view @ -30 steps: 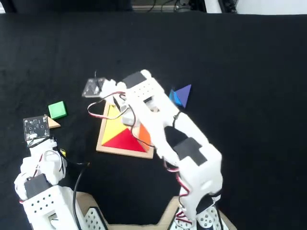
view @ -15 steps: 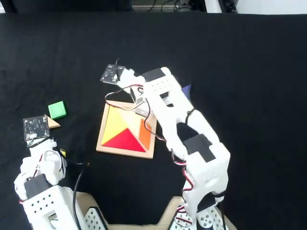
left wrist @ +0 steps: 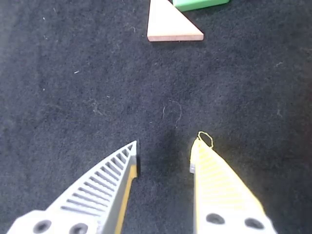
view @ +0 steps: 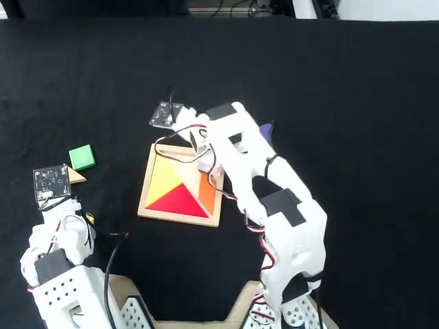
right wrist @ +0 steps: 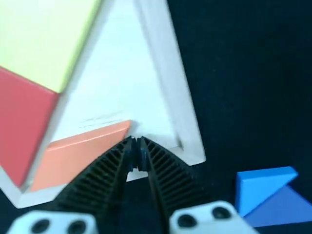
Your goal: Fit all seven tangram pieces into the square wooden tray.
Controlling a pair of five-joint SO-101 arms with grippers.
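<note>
Tangram pieces lie split between the square wooden tray (view: 177,216) and the black cloth (view: 357,103) around it. Three sit in the tray: a yellow triangle (view: 167,179) in its far-left part, a red triangle (view: 177,201) along the near rim, and an orange piece (right wrist: 78,152) by the right rim, a little apart from the red one. Between the yellow triangle and the orange piece the tray's floor is bare pale wood up to a corner. The right arm (view: 278,209) stretches over that side of the tray. The right gripper (right wrist: 137,145) hangs above the bare corner, just at the orange piece's edge, with its fingers pressed together and nothing seen between them. Outside the tray, near that corner, a blue triangle (right wrist: 263,181) lies against a purple piece (right wrist: 288,207); whether one overlaps the other I cannot tell. Well off to the tray's left, a green square (view: 82,157) and a pale wooden triangle (left wrist: 170,24) lie on the cloth just beside each other. The left arm (view: 58,264) stands at the near-left of the table, apart from the tray. The left gripper (left wrist: 165,152) is over bare cloth near the pale wooden triangle, its two fingers spread apart and holding nothing
</note>
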